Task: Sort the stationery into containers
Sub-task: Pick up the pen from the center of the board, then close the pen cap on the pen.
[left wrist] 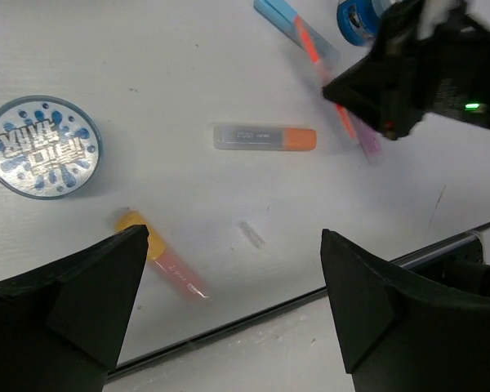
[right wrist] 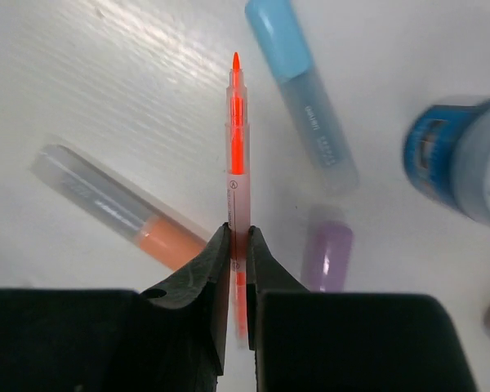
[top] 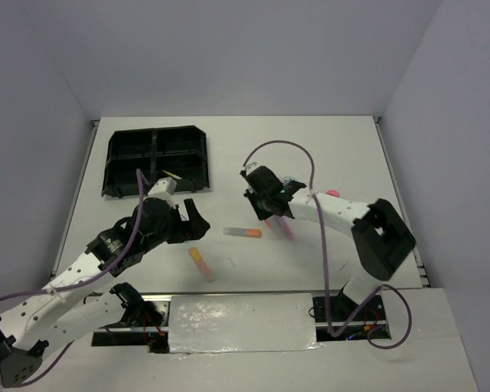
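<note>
Stationery (top: 243, 233) loose across the middle of the table (top: 310, 147); black tray (top: 157, 159) by the far left corner, a pale, thin stick visible inside. Thin orange pen (right wrist: 236, 122) pinched in the right gripper (right wrist: 238, 245), fingers pressed together on the barrel well back from the tip; lifted or resting, not determinable. Just beside the pen: blue marker (right wrist: 298, 82), purple marker (right wrist: 327, 257), orange-capped marker (right wrist: 122, 208) and one blue tub (right wrist: 461, 163). Pink-capped bottle (top: 333, 193) farther toward the right edge. Left gripper (left wrist: 233, 245) spread wide, holding nothing, hovering toward the near edge above a yellow-capped marker (left wrist: 162, 256); second blue tub (left wrist: 42, 147) off to one side of it.

Hazards, as judged:
- Pivoting or slipping of the pen, owing to a narrow pinch on a smooth, slender barrel.
- Scattering of the neighbouring markers if swept by the pen's long free end.
- Contact between the two grippers, with the left gripper placed between the right gripper and the tray.
- Rolling of round markers toward the near edge after any nudge.
</note>
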Motion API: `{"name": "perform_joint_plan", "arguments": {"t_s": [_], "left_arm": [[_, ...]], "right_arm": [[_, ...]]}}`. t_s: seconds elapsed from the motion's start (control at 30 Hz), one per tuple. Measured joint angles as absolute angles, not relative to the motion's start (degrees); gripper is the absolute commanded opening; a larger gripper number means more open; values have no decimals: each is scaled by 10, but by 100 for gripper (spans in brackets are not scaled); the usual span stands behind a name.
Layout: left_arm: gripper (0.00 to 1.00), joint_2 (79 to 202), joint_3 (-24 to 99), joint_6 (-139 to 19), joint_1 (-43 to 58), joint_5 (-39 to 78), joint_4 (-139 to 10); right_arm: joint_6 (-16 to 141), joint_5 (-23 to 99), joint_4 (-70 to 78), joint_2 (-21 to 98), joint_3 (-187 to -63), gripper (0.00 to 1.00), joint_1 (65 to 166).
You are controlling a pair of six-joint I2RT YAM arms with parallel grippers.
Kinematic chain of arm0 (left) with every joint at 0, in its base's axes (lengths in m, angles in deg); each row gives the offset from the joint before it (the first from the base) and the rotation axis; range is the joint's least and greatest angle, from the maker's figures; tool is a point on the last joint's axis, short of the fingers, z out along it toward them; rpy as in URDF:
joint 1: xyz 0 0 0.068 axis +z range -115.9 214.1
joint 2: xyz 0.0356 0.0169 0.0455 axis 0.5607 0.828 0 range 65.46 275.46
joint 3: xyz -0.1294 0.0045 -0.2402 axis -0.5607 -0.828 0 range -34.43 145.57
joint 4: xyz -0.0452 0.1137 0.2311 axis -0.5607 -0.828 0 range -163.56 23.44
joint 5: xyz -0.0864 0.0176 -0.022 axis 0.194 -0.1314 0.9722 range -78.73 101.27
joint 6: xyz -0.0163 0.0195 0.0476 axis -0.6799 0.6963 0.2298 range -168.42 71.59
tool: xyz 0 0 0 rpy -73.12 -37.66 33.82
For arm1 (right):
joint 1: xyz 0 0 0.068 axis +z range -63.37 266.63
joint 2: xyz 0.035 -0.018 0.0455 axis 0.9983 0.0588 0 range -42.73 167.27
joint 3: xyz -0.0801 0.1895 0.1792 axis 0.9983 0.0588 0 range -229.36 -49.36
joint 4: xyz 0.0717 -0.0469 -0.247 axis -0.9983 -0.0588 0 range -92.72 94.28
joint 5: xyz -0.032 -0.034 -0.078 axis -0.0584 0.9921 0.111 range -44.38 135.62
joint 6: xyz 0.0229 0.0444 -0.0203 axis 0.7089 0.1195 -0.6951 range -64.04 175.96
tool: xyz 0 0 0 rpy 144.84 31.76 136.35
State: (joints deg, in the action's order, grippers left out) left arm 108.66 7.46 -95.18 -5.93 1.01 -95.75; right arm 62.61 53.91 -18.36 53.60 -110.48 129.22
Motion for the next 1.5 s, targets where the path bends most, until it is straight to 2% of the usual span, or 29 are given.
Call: {"name": "perform_joint_plan", "arguments": {"t_s": [0.27, 0.47, 0.6, 0.83, 1.17, 1.33, 1.4, 1.5], "left_arm": [[98, 1235, 82, -1057, -160, -69, -955], [95, 1389, 153, -1220, -273, -167, -1016], [90, 1495, 234, -1317, -313, -207, -1075], [84, 1616, 315, -1402, -319, -217, -1140], [81, 1663, 320, -1434, -322, -189, -1160], [76, 1674, 320, -1438, -324, -176, -1157], [71, 1681, 320, -1441, -324, -170, -1155], [70, 1686, 319, -1444, -324, -163, -1149]], "right_arm": [[698, 606, -186, 254, -1059, 0, 1292], [728, 631, -214, 134, -1023, 0, 1293], [732, 635, -239, 96, -994, 0, 1295], [733, 634, -266, 62, -970, 0, 1296], [730, 622, -267, 36, -947, 0, 1296], [728, 612, -265, 31, -942, 0, 1296], [728, 610, -265, 28, -939, 0, 1297], [726, 606, -265, 25, -939, 0, 1299]]}}
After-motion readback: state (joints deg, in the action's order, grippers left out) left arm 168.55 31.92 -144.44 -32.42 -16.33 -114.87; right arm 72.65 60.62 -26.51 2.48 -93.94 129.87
